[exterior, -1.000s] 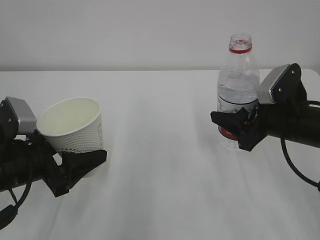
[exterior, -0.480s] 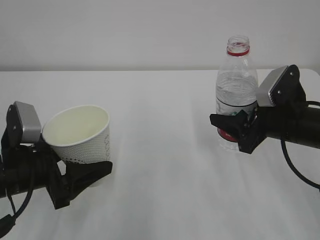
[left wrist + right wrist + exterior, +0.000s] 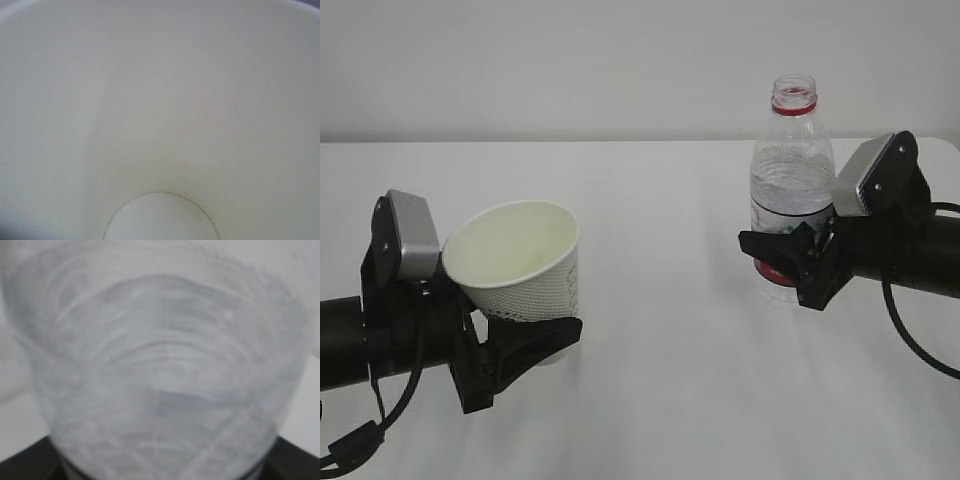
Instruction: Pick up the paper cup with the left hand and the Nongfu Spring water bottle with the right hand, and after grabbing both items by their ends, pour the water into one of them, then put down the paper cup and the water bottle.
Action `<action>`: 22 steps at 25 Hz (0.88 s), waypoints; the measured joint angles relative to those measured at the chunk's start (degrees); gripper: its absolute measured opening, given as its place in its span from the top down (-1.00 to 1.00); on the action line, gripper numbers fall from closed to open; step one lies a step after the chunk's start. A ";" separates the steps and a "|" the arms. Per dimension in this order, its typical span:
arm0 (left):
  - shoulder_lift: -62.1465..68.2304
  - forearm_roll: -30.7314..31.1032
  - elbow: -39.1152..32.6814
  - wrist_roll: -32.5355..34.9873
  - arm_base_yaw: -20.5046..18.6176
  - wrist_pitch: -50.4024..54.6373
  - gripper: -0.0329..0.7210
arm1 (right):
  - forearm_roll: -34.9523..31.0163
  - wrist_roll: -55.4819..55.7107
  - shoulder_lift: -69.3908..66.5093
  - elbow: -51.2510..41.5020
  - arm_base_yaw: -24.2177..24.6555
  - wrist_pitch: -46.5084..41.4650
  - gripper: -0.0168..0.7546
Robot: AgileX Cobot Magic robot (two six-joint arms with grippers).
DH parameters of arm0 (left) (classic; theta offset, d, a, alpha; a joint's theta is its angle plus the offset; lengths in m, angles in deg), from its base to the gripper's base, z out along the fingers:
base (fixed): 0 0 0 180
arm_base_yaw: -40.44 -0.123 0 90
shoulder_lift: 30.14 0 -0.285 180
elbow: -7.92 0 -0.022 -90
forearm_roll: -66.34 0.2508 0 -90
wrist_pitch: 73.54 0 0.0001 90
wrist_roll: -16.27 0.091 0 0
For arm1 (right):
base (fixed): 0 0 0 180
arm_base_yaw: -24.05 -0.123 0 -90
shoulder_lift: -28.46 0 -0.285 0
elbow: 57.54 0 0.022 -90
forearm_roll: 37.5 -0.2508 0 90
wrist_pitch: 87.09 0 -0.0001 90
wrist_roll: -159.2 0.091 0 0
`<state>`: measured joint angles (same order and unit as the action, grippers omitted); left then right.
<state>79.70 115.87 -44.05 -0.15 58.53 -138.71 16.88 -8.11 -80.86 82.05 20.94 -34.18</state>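
A: Where is the paper cup (image 3: 523, 262) right now?

B: On the left side of the scene, gripped low on its body by the left hand (image 3: 525, 338). It is tilted, its mouth leaning toward the left and toward the camera, so the cream inside shows. It looks lifted off the white worktop (image 3: 660, 380).

A: So that hand is clenched on it?

B: Yes, its black fingers (image 3: 535, 342) wrap the cup's lower part. The left wrist view is filled with the cup's (image 3: 160, 120) pale inner wall and round bottom, and nothing lies in it.

A: And the Nongfu Spring water bottle (image 3: 790, 190)?

B: On the right, held upright, uncapped, with the red neck ring at the top. The right hand (image 3: 790, 262) grasps it around the red label near the bottom, coming in from the right edge.

A: Is the bottle resting on the worktop?

B: I cannot tell; its base is partly behind the fingers.

A: Any water (image 3: 788, 180) visible?

B: The clear bottle shows liquid in its ribbed body, though the level is hard to read. The right wrist view shows only the blurred ribbed plastic (image 3: 160, 370) up close.

A: How far apart are the two things?

B: Well apart, with bare worktop between them.
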 joint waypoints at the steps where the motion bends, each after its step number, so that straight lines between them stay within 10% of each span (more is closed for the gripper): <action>1: 0.06 -0.13 0.41 0.00 0.47 0.00 -0.56 | 0.00 0.00 0.00 0.00 0.00 0.00 -0.32; 22: 9.60 -2.59 9.73 -0.60 8.97 1.04 -0.56 | 0.23 0.09 0.00 0.00 0.00 0.00 -0.32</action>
<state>89.30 113.28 -34.32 -0.74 67.50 -137.67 17.11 -8.01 -80.86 82.05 20.94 -34.18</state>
